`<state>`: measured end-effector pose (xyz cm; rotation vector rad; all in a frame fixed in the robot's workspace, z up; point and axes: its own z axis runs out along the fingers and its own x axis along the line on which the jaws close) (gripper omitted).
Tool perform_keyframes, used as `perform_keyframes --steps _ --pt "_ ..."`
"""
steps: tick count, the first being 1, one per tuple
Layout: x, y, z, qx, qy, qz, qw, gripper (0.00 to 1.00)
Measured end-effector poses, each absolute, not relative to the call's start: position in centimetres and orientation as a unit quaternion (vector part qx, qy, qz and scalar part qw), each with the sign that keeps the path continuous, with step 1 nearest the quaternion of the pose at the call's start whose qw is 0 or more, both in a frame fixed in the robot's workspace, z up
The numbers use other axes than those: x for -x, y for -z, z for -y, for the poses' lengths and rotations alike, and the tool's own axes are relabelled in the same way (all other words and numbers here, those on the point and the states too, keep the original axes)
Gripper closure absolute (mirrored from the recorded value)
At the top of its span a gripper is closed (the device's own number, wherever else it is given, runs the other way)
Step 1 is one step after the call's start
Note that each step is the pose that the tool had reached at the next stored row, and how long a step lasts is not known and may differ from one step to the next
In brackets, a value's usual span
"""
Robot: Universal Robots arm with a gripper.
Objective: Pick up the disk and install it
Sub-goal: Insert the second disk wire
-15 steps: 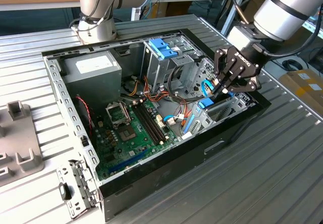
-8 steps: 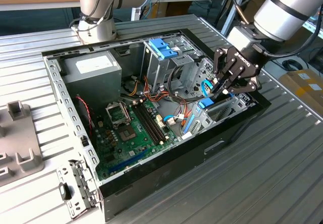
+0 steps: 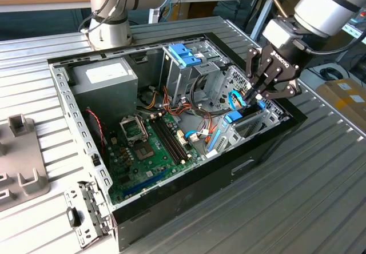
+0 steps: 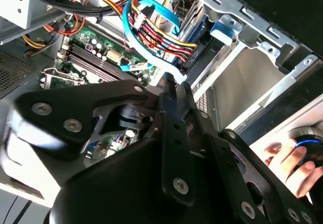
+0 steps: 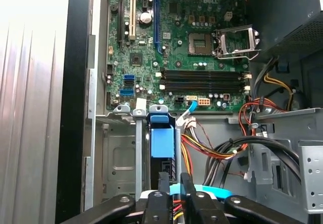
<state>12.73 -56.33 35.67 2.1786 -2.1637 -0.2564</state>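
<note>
Your end effector point(image 3: 258, 94) sits low over the drive bay at the front corner of the open computer case point(image 3: 63, 88), and its fingers are closing on a thin light-blue edge. In the first wrist view that edge shows as a pale blue rim right between the fingertips, and you can judge it to be part of a flat cable. Taking the metal bay point(image 5: 126, 153) as your landmark, the disk already sits in the bay's slot in its blue-tabbed carrier, not gripped. A blue plastic tab point(image 5: 162, 141) lies inside the bay just beyond the fingertips, in line with the slot. Beside the bay, toward the motherboard point(image 3: 151, 145), a bundle of red, yellow and black power wires point(image 5: 212, 148) and a loop of flat blue cable point(image 4: 139, 19) crowd close. Farther from the bay stand the upright drive cage with its blue handle point(image 3: 184, 55) and the grey power supply point(image 3: 106, 82).
</note>
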Motion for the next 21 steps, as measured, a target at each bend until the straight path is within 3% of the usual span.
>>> perform_keyframes --steps 2,13,21 --pt "-13.3 -35.6 56.3 -0.706 0.089 0.701 0.031 0.9" --pt "-18.6 -35.4 56.3 -0.703 0.115 0.7 0.054 0.9" --pt "-19.4 -35.4 56.3 -0.703 0.117 0.7 0.056 0.9"
